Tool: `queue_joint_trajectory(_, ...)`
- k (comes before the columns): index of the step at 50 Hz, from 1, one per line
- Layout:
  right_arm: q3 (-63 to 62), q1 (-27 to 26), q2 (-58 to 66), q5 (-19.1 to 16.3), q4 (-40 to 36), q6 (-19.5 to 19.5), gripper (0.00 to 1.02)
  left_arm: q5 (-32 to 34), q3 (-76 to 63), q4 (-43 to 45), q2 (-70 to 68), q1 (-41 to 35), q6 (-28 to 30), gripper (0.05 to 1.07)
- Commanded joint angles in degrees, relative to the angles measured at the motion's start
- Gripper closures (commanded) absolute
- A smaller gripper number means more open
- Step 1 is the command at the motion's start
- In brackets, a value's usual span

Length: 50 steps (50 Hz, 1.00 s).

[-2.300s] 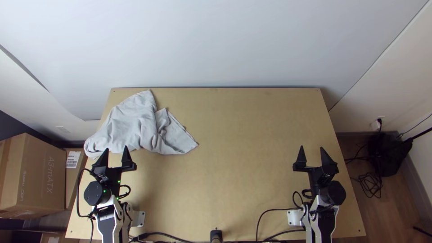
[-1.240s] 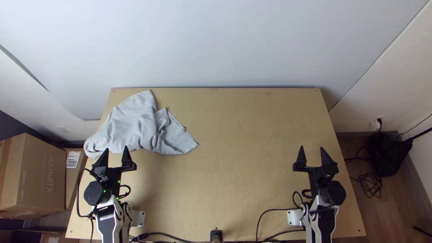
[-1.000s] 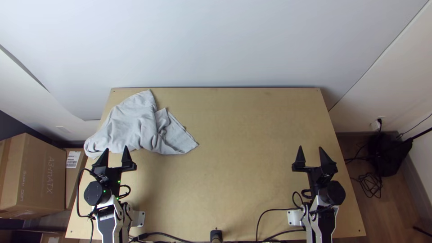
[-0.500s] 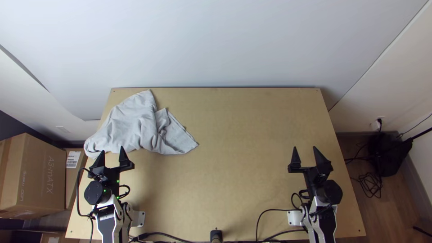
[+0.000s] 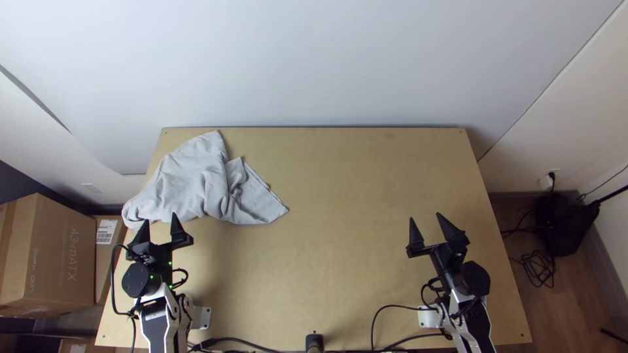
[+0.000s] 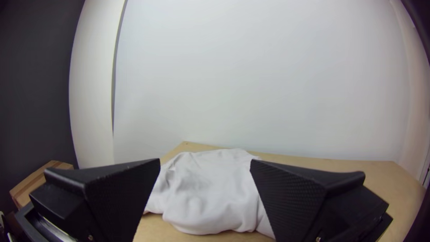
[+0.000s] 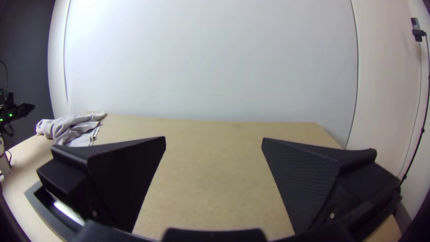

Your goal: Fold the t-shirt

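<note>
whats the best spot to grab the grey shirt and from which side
Probably the flat pointed corner of the t-shirt that reaches toward the table's middle, coming from the right arm's side with the tool low. That corner tapers to a thin flap on the table, while the rest is bunched in folds.

Cardboard boxes stand left of the table, tangled cables right.

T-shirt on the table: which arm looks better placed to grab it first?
Left, most likely. The t-shirt lies bunched on the table's left side, just ahead of the open left gripper. The right gripper is open too, but much farther from it.
</note>
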Motion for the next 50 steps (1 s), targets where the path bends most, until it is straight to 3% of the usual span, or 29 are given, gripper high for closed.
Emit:
queue_joint_trajectory(1, 0.17, -0.31, -0.80, 0.50, -0.93, -0.83, 0.03, 0.22, -0.90, -2.64, -0.36, 1.15, 1.18, 0.10)
queue_joint_trajectory(11, 2.89, 0.21, -0.80, 0.50, -0.85, -1.36, 0.03, 0.65, 3.50, -8.44, -0.27, 0.53, 2.06, 0.10)
queue_joint_trajectory(22, 7.20, 0.56, 1.31, -0.12, 2.85, -4.08, 0.03, 0.65, 8.15, -7.39, 0.78, 1.06, 2.76, 0.10)
queue_joint_trajectory(39, 21.53, 1.97, 23.20, -0.38, 9.70, -3.73, 0.03, 0.74, 21.43, -5.98, 18.36, 0.53, 2.23, 0.10)
queue_joint_trajectory(50, 33.66, 6.54, 35.85, -0.38, 6.89, -3.47, 0.03, 0.83, 37.51, -12.05, 35.59, 0.18, 0.83, 0.10)
